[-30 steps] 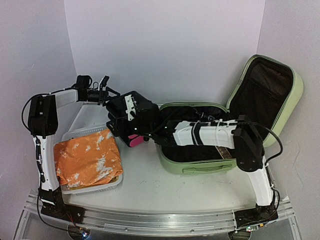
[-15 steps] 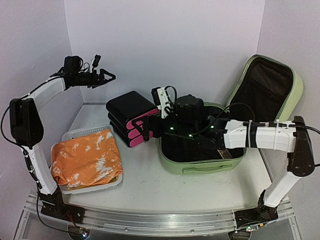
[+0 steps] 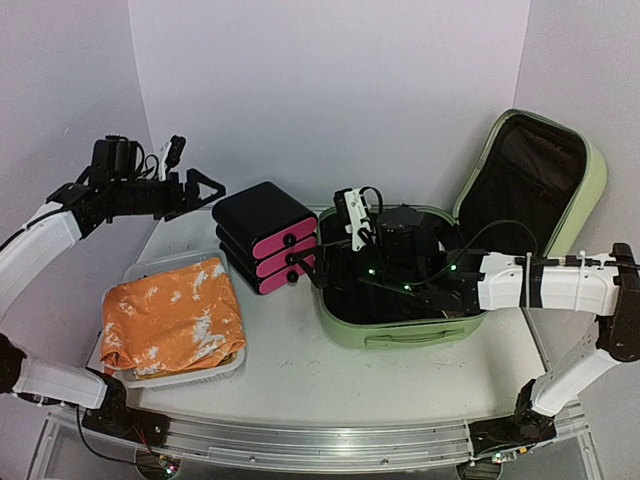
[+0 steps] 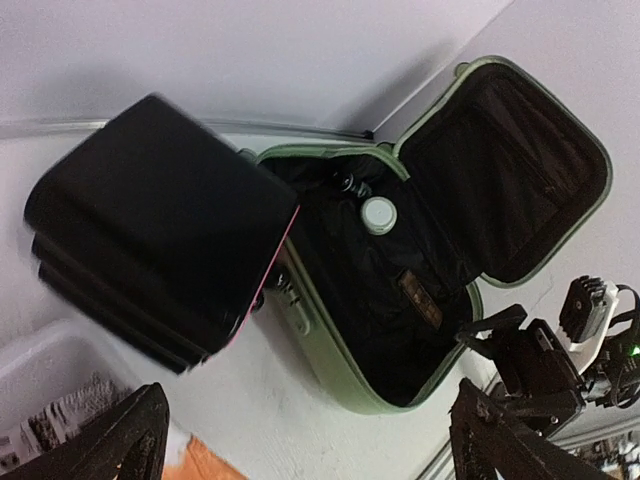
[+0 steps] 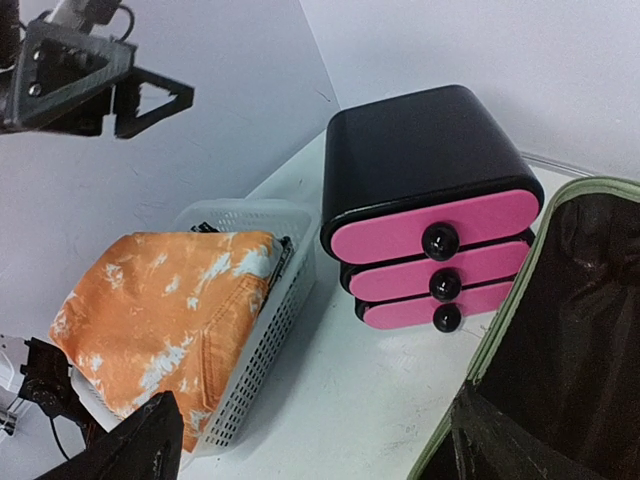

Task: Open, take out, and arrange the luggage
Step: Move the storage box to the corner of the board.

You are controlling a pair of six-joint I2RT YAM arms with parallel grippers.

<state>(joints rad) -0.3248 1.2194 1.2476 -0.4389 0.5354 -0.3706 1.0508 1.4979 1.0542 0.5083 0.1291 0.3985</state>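
Observation:
The luggage [image 3: 400, 332], a light-green hard-shell suitcase, lies open at the right with its lid [image 3: 588, 190] leaning back and black lining showing. My right gripper [image 3: 316, 264] hovers open over its left rim, facing the black drawer box [image 3: 265, 235] and holding nothing. My left gripper [image 3: 205, 186] hangs open in the air at the back left, above and apart from the box. In the left wrist view the open luggage [image 4: 345, 355] holds a small white round cap [image 4: 378, 213]. The right wrist view shows the luggage rim [image 5: 500, 345] at lower right.
The drawer box [image 5: 430, 190] with three pink fronts stands on the table between the suitcase and a white perforated basket [image 3: 228, 362]. An orange and white cloth [image 3: 170, 315] fills the basket. Bare table [image 3: 290, 350] lies in front of the box.
The right gripper let go of the drawer box and drew back toward the suitcase. The left arm rose and swung back to the left, away from the box.

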